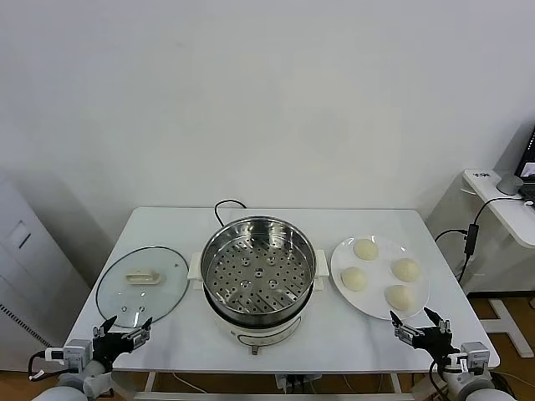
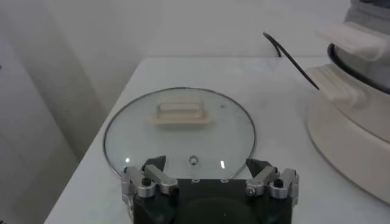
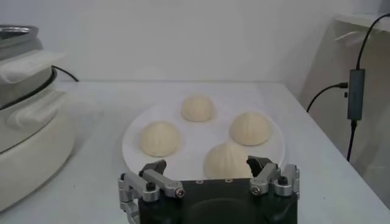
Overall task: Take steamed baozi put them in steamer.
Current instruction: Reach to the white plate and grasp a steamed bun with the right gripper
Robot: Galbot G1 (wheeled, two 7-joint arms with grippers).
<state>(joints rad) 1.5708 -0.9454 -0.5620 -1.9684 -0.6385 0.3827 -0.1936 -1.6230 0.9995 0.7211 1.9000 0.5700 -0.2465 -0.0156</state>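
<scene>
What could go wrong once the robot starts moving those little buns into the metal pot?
The four baozi sit close together on the plate, so the open right gripper might nudge a neighbour while taking one. They look soft and round, so a grip could dent one or let it slip. The steamer has a tall rim, and a bun carried low might bump it. The left gripper waits open by the glass lid.

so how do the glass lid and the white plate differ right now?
The glass lid is see-through with a cream handle; the plate is opaque white. The lid lies left of the steamer with nothing on it; the plate lies right of it carrying four baozi. Both are round, lying on the table.
</scene>
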